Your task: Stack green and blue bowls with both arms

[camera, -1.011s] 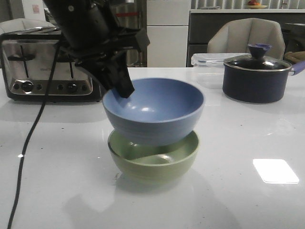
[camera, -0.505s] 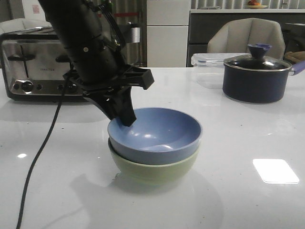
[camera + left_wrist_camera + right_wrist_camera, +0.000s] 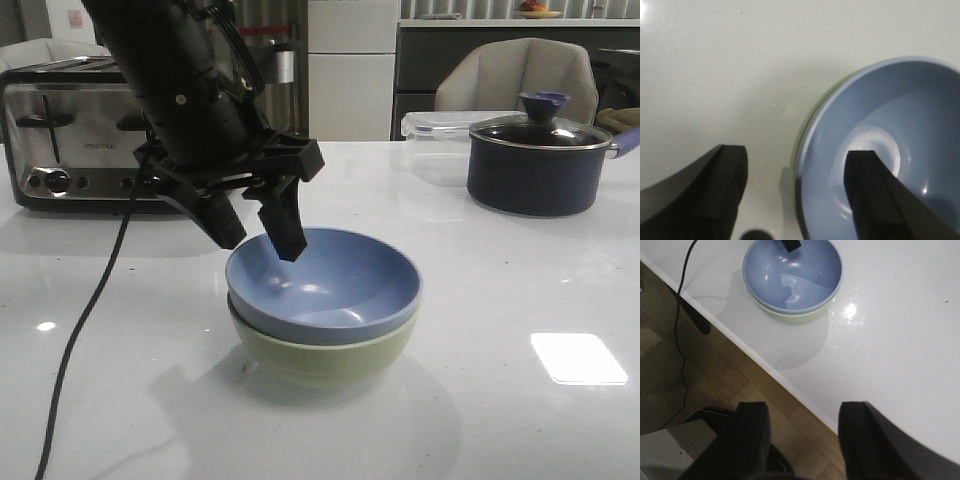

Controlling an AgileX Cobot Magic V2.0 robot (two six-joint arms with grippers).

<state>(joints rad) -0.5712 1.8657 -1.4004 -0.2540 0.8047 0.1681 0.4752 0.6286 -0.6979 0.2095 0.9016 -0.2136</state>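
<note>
Front: blue bowl (image 3: 323, 285) sits nested in green bowl (image 3: 322, 345) mid-table (image 3: 520, 420), rims close to level, so the stack looks done. My left gripper (image 3: 257, 228) hangs over the blue bowl's left rim, jaws spread: one finger outside the wall, one inside above the bowl floor, neither visibly pressing the rim, so I read it as released. Toaster (image 3: 95, 140) behind to the left, pot (image 3: 540, 160) far right, both well apart from the stack. Left wrist: fingers (image 3: 867, 195) straddle the blue bowl (image 3: 890, 150) rim with a clear gap either side; only a sliver of green bowl (image 3: 801, 135) shows under the rim. Right wrist: my right gripper (image 3: 800, 440) is off the table edge over the floor, jaws apart, holding nothing; the stack, blue bowl (image 3: 792, 272) on green bowl (image 3: 795, 316), is well apart from it. Handling, my judgement: both bowls look matte, rigid, thin-walled and light, probably plastic or a fibre composite, not very fragile but easy to slide on this glossy top. The rim is the only real grip: pinch the wall, one finger in, one out. Nested, only the blue rim is exposed; lifting it could drag green along if they wedge. Clear straight up to avoid tipping the stack.
</note>
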